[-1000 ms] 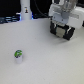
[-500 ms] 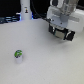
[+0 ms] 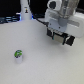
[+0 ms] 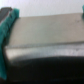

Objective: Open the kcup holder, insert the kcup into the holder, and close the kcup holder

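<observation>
Standing upright on the white counter (image 3: 42,62), the small white plastic kcup with a green top (image 3: 18,55) sits alone toward the exterior view's left, well apart from the arm. The white-and-black end effector (image 3: 60,37) hangs at the exterior view's upper right. Whether its jaws are spread or closed cannot be told; the wrist view is filled by a blurred grey-and-black flat-topped kcup holder (image 4: 45,40) with teal fingertips (image 4: 9,24) at the edges.

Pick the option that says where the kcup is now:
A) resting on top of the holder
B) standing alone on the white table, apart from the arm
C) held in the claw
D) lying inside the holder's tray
B: in the exterior view the kcup stands by itself on the table, well away from the claw at that view's upper right.
</observation>
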Tool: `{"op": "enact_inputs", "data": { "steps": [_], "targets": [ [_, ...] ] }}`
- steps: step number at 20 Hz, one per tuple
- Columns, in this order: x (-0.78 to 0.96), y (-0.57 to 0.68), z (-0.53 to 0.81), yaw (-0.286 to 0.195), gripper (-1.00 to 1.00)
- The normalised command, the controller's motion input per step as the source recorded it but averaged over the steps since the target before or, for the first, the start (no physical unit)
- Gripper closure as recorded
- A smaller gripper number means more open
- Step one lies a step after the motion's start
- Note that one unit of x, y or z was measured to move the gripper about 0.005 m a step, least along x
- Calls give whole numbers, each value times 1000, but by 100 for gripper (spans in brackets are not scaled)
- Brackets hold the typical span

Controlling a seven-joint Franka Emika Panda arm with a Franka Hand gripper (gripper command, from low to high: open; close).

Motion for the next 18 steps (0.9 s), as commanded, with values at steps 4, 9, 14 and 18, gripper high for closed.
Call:
{"op": "enact_inputs", "data": {
  "steps": [4,9,14,18],
  "targets": [
    [902,-366,209,-53,100],
    [810,-405,161,-50,100],
    [163,-106,219,-71,-100],
    [195,-170,358,-125,-100]
  ]
}}
